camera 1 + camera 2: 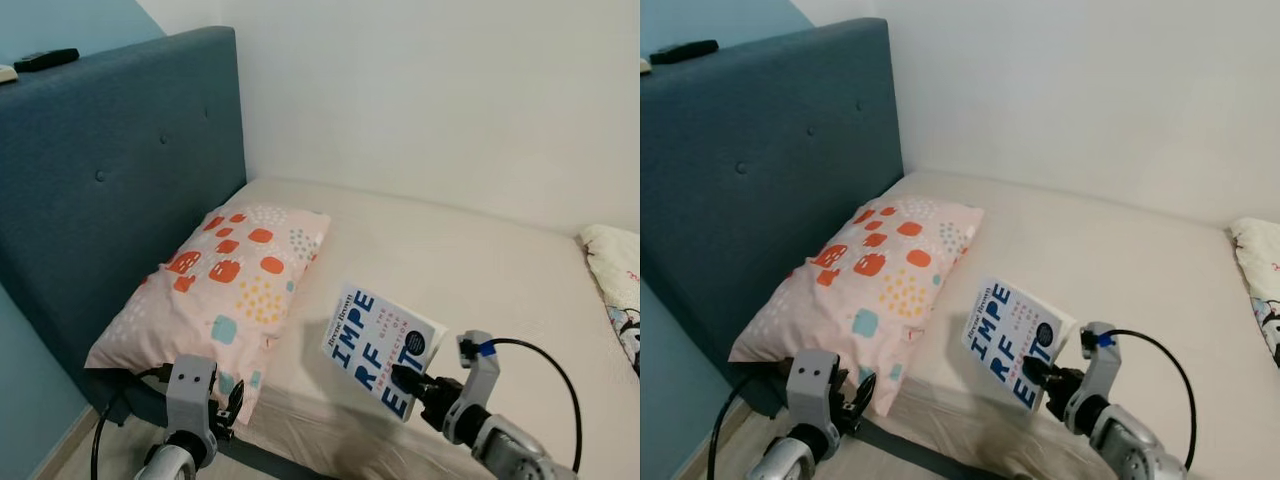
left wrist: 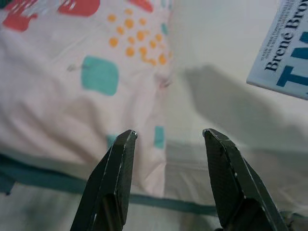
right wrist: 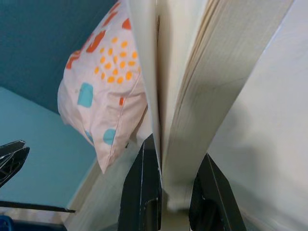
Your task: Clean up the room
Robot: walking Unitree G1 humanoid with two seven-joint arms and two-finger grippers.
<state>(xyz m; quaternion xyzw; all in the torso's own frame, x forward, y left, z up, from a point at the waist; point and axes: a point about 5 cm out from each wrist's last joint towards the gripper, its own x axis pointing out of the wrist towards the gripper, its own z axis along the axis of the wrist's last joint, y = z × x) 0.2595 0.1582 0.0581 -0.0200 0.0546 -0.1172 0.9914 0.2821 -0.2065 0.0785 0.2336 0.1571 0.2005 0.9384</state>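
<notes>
Item: right gripper (image 1: 403,380), nearest the camera at lower right, clamped on the lower edge of a paperback book (image 1: 383,347); in the right wrist view its two black fingers (image 3: 144,192) pinch the page block near one corner, cover on one side, pages on the other. Item: left gripper (image 2: 168,159), low at the bed's near edge just in front of the pillow's corner, fingers spread apart and holding nothing, touching nothing that can be seen. Item: the book, white cover with blue lettering, held up tilted above the mattress (image 1: 480,270) beside the pillow, its cover facing the head camera. Handling, by judgement: light, moderately stiff along the spine but floppy at the open edge; the pages bow and fan in the wrist view, so a corner pinch may let it sag or slip; a hold nearer the spine, across the full thickness, would be steadier. Glossy cover, likely a little slick; not fragile, though pages could crease. Item: pillow (image 1: 225,290), pale pink with orange and teal print, soft, lying against the blue padded headboard (image 1: 110,170). Item: dark remote-like object (image 1: 45,59) on top of the headboard, farthest back. Item: patterned fabric (image 1: 620,275) at the bed's far right edge, kind not discernible.
</notes>
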